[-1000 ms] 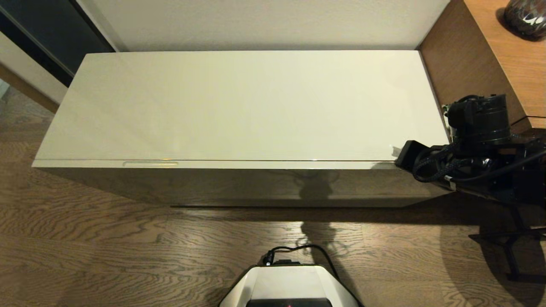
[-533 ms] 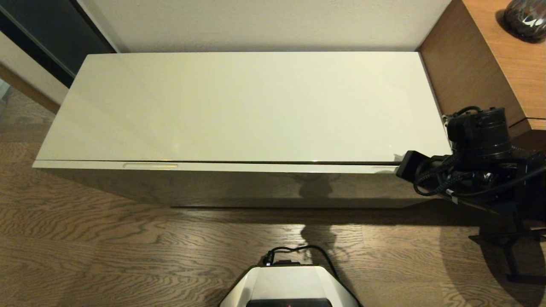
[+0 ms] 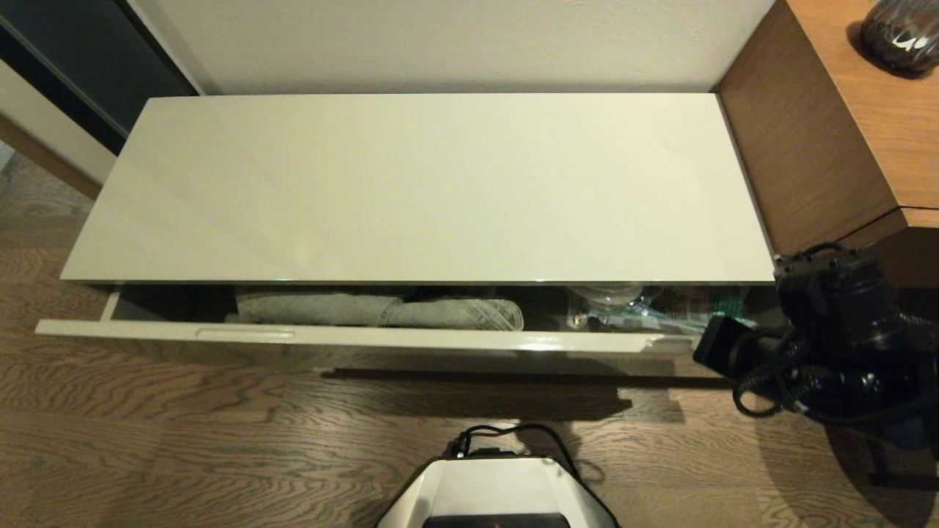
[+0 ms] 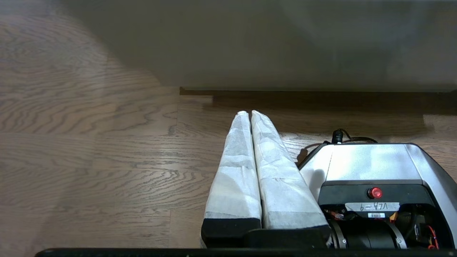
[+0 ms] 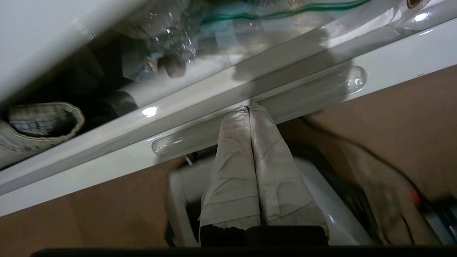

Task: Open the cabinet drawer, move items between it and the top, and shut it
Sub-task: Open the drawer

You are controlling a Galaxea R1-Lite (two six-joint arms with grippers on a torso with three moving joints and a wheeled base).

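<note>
The cabinet drawer (image 3: 411, 338) stands pulled out a short way under the bare cream top (image 3: 418, 183). Inside lie folded grey-blue jeans (image 3: 381, 312) and, further right, a clear-plastic-wrapped item (image 3: 612, 302) that I take for the slippers. My right gripper (image 5: 249, 107) is shut, its taped fingertips resting in the drawer's right recessed handle (image 5: 303, 94); the jeans' hem (image 5: 39, 123) shows beyond the drawer front. In the head view only my right arm (image 3: 829, 337) shows, at the drawer's right end. My left gripper (image 4: 248, 113) is shut and empty, parked high over the floor.
A brown wooden unit (image 3: 807, 139) adjoins the cabinet's right end, with a dark vase (image 3: 901, 29) on it. A brown-and-green packet (image 3: 700, 304) lies at the drawer's right end. The drawer's left handle (image 3: 244, 334) is free. My base (image 3: 499, 491) stands on the wood floor in front.
The drawer has slid out towards me from shut, baring the jeans and the wrapped items. My right arm has drawn back with it.
</note>
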